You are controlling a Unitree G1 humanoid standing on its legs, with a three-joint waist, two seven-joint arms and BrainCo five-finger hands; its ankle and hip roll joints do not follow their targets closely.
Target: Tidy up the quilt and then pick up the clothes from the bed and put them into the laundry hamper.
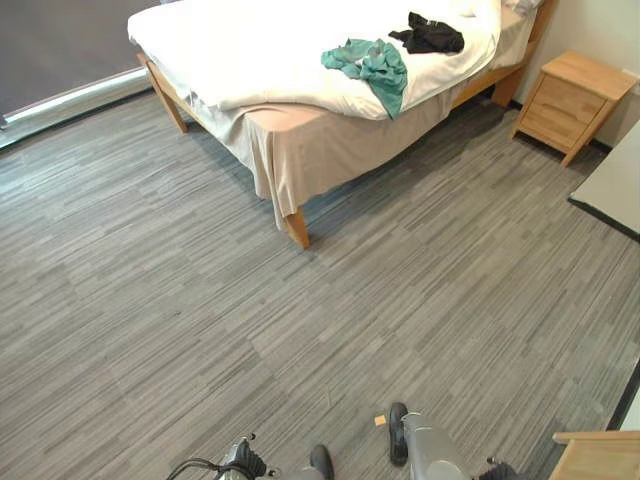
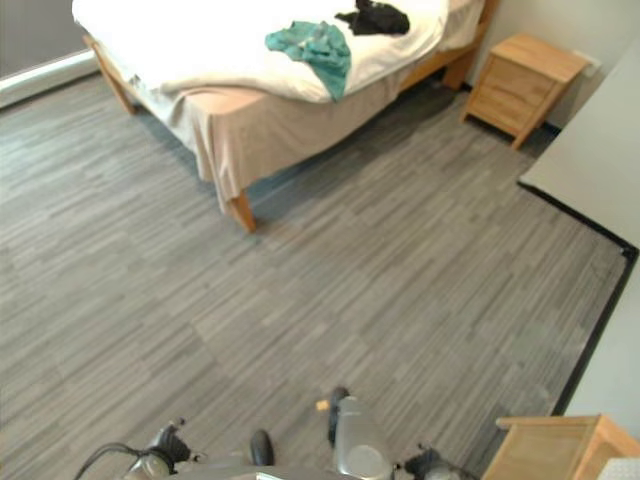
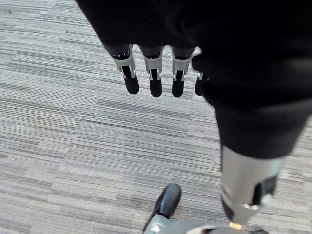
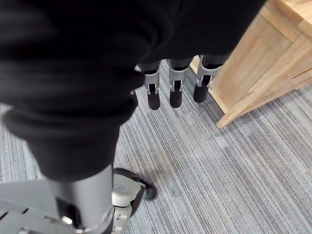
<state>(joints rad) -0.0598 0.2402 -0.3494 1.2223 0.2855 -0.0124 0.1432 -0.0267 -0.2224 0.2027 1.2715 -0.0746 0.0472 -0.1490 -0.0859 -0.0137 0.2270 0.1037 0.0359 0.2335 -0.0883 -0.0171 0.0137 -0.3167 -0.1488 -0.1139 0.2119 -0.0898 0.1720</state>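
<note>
The robot stands far from the bed (image 1: pixel 300 150), out on the grey striped floor (image 1: pixel 200 330). The left robot hand (image 3: pixel 153 73) hangs down over the floor with straight fingers and holds nothing. The right robot hand (image 4: pixel 173 85) hangs the same way, open and empty, near a wooden piece (image 4: pixel 258 58) by the robot's right side.

The white quilt (image 1: pixel 250 50) lies on the bed. A green cloth (image 1: pixel 370 65) sits at the near edge of the bed and part of it droops over the side. A black cloth (image 1: pixel 428 35) lies further in, just beside the green one, closer to the head of the bed.

What could go wrong? The green cloth may slip off to the floor if the quilt gets pulled under it. The clothes may also get rolled up in the quilt while it is tidied. The robot must walk a long way first, and it could bump the bed leg (image 1: pixel 297 228). I cannot see a hamper.

A small wooden nightstand (image 1: pixel 570 100) stands by the head of the bed, next to the wall.
</note>
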